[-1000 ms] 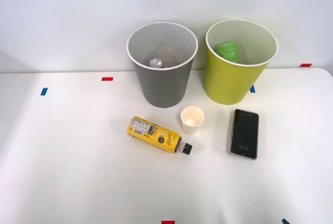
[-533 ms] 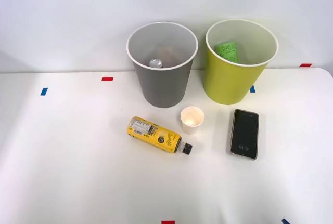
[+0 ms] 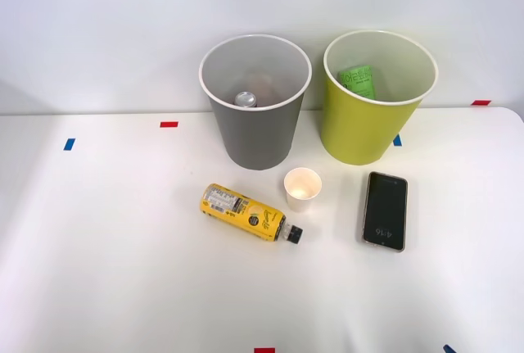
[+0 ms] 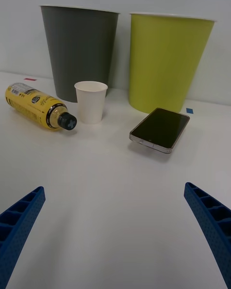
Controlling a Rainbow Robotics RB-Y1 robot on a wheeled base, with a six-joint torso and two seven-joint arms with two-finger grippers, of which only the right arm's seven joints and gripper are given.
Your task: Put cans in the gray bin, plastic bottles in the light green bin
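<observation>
A yellow plastic bottle (image 3: 248,213) with a black cap lies on its side on the white table, cap pointing toward the front right; it appears also in the wrist view (image 4: 38,106). Behind it stands the gray bin (image 3: 255,115) (image 4: 79,50), with the silver top of a can (image 3: 245,100) showing inside. Right of that is the light green bin (image 3: 368,124) (image 4: 168,60), holding a green-labelled item (image 3: 358,80). My right gripper (image 4: 115,231) is open low over the table, well short of the bottle, with nothing between its blue fingers (image 4: 211,224).
A white paper cup (image 3: 302,188) (image 4: 91,101) stands upright just behind the bottle's cap. A dark phone (image 3: 385,210) (image 4: 160,129) lies flat in front of the green bin. Coloured tape marks dot the table (image 3: 123,271).
</observation>
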